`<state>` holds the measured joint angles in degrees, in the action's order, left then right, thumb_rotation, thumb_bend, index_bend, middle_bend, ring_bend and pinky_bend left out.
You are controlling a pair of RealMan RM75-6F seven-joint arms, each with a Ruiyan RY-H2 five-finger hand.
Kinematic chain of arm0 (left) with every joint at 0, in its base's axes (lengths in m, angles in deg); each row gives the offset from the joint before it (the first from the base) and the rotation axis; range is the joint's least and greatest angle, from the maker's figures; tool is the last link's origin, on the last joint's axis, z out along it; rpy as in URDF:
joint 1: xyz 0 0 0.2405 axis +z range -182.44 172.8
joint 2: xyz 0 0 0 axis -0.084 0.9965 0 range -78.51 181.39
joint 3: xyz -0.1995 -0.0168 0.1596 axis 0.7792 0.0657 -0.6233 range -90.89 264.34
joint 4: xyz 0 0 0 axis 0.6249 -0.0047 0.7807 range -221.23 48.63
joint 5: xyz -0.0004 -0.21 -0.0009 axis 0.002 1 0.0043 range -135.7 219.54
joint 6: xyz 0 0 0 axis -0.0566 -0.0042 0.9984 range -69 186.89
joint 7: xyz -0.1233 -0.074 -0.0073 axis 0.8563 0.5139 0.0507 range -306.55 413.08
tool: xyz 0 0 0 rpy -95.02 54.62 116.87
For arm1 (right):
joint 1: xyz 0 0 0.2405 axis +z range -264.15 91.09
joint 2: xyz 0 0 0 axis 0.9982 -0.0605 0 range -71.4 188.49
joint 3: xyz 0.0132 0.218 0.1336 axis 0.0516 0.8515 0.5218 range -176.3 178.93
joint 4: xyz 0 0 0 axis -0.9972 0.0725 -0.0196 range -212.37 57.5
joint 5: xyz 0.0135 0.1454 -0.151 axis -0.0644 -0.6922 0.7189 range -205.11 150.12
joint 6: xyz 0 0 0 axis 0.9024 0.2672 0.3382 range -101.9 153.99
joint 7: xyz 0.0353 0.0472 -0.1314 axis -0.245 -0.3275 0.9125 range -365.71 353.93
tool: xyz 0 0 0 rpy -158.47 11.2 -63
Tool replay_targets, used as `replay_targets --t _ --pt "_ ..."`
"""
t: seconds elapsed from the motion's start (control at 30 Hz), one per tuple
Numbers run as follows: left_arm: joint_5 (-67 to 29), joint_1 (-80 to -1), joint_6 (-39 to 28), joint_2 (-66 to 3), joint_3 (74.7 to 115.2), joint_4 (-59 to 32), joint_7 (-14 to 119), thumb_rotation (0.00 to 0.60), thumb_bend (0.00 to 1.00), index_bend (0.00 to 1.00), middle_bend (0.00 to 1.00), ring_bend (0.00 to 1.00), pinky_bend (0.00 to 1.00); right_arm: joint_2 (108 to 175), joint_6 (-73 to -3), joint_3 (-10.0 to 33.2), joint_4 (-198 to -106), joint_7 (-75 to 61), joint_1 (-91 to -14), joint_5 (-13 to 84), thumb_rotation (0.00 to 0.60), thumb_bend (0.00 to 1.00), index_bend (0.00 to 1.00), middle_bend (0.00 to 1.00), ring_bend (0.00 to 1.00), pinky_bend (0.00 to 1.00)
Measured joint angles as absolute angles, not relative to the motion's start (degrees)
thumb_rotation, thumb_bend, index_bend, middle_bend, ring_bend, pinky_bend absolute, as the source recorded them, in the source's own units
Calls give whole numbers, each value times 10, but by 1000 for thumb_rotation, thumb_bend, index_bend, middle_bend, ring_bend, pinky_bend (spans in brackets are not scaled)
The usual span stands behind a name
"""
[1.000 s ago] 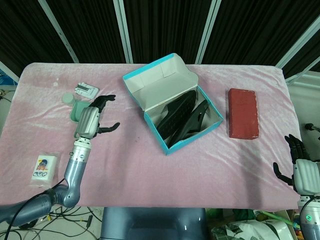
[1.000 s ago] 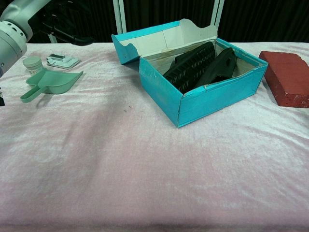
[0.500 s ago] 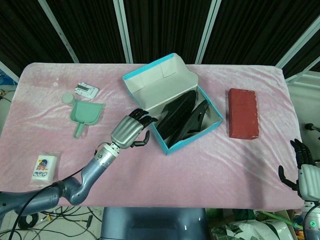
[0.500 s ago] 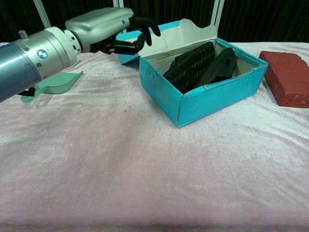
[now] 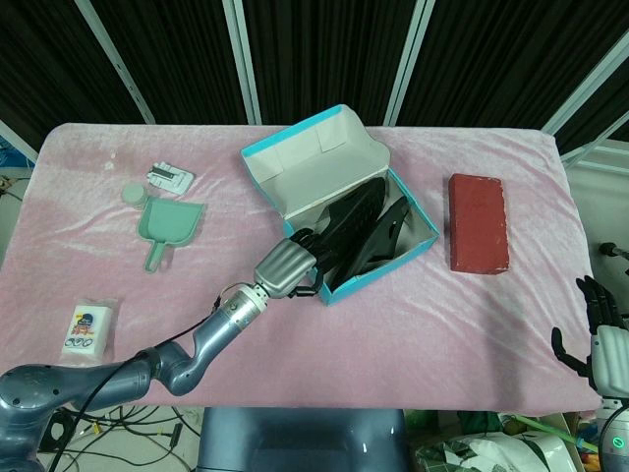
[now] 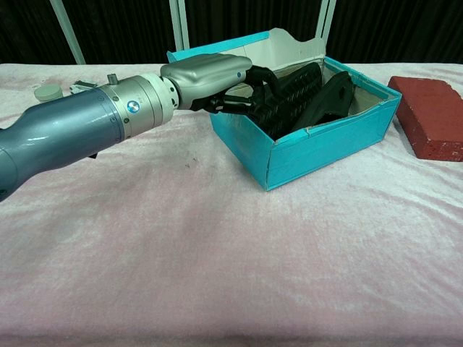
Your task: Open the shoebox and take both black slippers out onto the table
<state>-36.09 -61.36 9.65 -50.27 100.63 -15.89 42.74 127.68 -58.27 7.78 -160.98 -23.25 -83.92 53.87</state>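
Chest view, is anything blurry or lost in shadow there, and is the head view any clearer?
Chest view: sharp and evenly lit, but the left hand has dark fingers that merge with the black slippers inside the shoebox, so contact is hard to judge. Head view: bright, soft shadows, no glare; the same black-on-black problem at the box's near corner.
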Motion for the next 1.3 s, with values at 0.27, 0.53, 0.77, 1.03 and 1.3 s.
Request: replay_targets --t 0.27,0.53,0.77,1.03,1.3 --pt "-365 -614 112 -481 980 -138 421 111 713 237 548 236 133 1278 -581 78 -1609 -233 -838 540 600 411 0 31 10 208" --pt "-379 -566 55 -433 949 -91 410 111 713 244 595 264 133 1280 -577 80 -1611 -229 -830 547 600 411 0 31 9 208" --pt "-373 -523 34 -374 916 -46 378 111 712 249 617 288 133 1278 -578 81 -1613 -230 -828 550 600 411 0 31 10 208" --pt "-355 -470 -29 -341 913 -20 384 108 592 253 526 290 210 1280 -575 82 -1610 -234 -823 554 600 411 0 31 9 208" --pt "-314 -448 -111 -401 980 -23 411 141 200 250 399 322 464 1283 -581 81 -1606 -240 -823 559 600 399 0 31 9 208"
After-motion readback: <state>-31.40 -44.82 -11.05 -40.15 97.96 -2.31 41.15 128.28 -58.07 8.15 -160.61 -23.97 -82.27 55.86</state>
